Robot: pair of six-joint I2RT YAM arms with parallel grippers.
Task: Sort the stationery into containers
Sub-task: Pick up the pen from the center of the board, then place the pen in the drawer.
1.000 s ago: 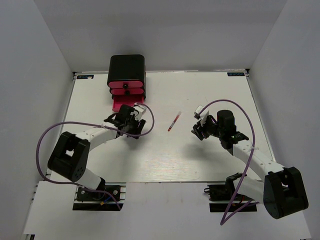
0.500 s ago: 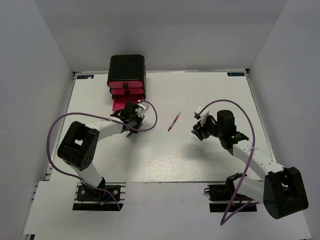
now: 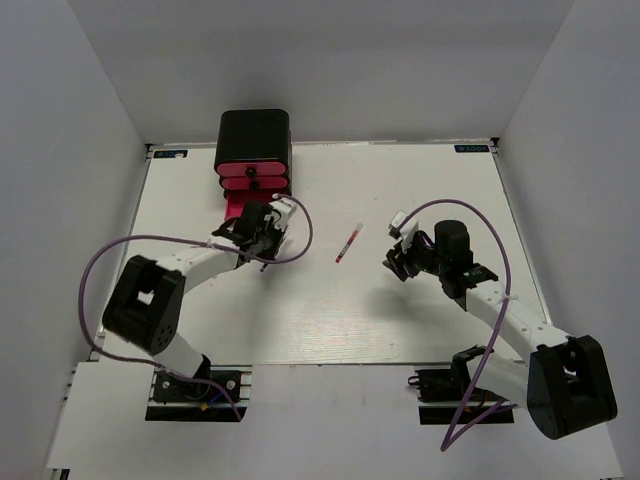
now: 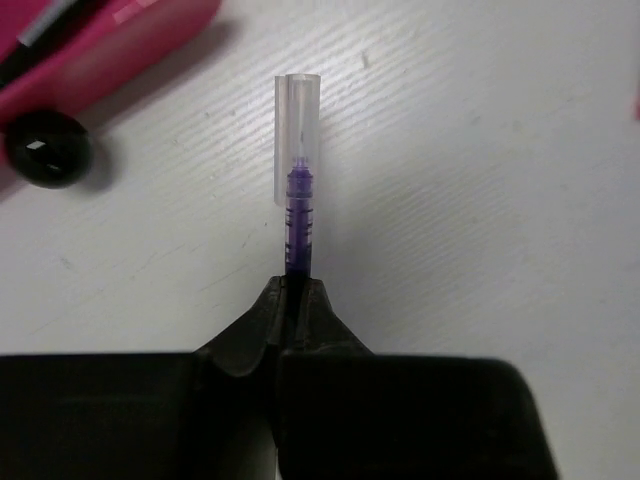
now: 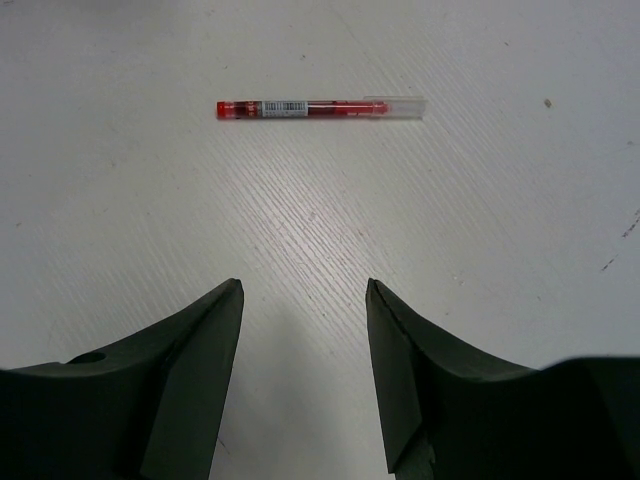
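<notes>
**Purple pen held at open drawer; red pen awaiting pickup**

The left pincer point(image 4: 297, 292) is clamped on the middle of the purple pen point(image 4: 298, 215), clear cap point(image 4: 297, 130) leading. This is presumably so the pen can be fed lengthwise into the bottom drawer point(image 4: 120, 50). That drawer stands pulled out of the cabinet point(image 3: 254, 140) at the far edge of the tabletop point(image 3: 330, 320), toward the far-left corner. The pen sits just beside the drawer's front and knob point(image 4: 45, 150), not yet over it. The right pincer point(image 5: 303, 300) is spread wide and empty, facing the red pen point(image 5: 320, 107). That pen lies flat near the tabletop's middle, crosswise ahead of the gap. This is judged a ready posture for the next grasp.
</notes>
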